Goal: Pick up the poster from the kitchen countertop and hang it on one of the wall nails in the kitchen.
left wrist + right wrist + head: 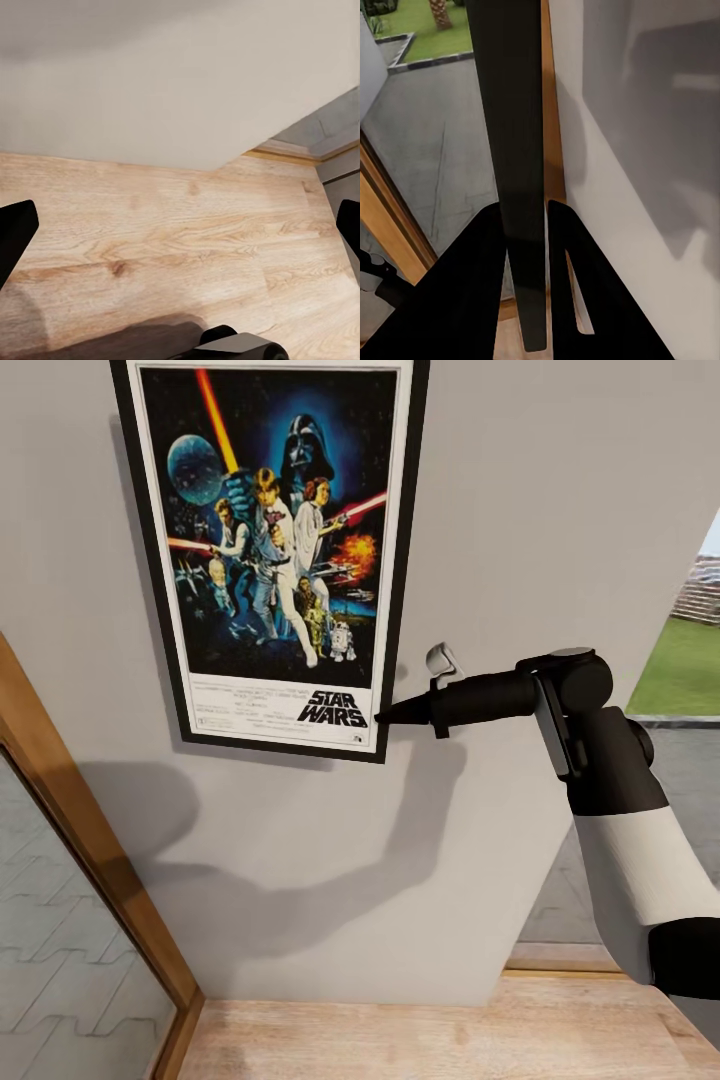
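Observation:
The Star Wars poster (270, 550) is held a little in front of the pale wall (560, 510), upright and slightly tilted, its top edge cut off by the picture. My right gripper (385, 715) is shut on the black frame at the poster's lower right corner. In the right wrist view the frame's dark edge (510, 112) runs between the two closed fingers (472, 285) of the right gripper (525, 221). My left gripper (180, 229) hangs open over the wooden floor (187, 232) with nothing between its fingers. No wall nail can be seen; the kitchen countertop is out of view.
A wooden door frame (70, 830) with a glass pane (60, 960) stands at the left. Wooden floor (400, 1030) runs along the wall's foot. At the right the wall ends at an opening onto grey paving (690, 760) and grass (690, 670).

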You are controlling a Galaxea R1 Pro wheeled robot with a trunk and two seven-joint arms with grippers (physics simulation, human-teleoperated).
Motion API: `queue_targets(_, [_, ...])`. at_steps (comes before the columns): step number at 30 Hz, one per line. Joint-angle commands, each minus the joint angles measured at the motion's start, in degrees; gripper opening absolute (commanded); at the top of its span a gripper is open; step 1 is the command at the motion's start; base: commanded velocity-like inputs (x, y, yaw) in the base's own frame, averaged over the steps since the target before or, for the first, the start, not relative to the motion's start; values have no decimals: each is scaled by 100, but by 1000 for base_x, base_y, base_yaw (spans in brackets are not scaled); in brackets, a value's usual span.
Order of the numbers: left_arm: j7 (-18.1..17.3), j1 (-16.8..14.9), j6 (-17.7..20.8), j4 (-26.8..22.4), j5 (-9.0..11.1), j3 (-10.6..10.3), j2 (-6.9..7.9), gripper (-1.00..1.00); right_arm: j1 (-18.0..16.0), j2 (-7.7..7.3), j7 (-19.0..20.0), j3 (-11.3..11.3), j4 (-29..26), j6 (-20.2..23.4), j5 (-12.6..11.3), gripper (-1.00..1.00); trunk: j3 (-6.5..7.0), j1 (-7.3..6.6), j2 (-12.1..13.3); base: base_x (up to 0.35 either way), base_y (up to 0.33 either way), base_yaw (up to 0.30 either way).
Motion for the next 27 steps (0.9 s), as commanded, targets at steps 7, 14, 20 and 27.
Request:
queue_targets(7, [-12, -4, -26, 1, 43, -48, 1, 100, -8, -4, 27, 4, -1, 68, 7, -100, -13, 4, -13, 0, 0, 0])
queue_targets(14, [-12, -4, -26, 1, 44, -48, 1, 100, -8, -3, 27, 4, -1, 68, 4, -100, -13, 4, -13, 46, 0, 0])
queue_targets(20, [-12, -4, -26, 1, 44, -48, 1, 100, -8, -8, 27, 1, -1, 68, 4, -100, -13, 4, -13, 9, 0, 0])
queue_targets(27, [-12, -4, -26, 1, 44, -48, 1, 100, -8, -11, 27, -6, -1, 68, 2, -100, -13, 4, -13, 0, 0, 0])
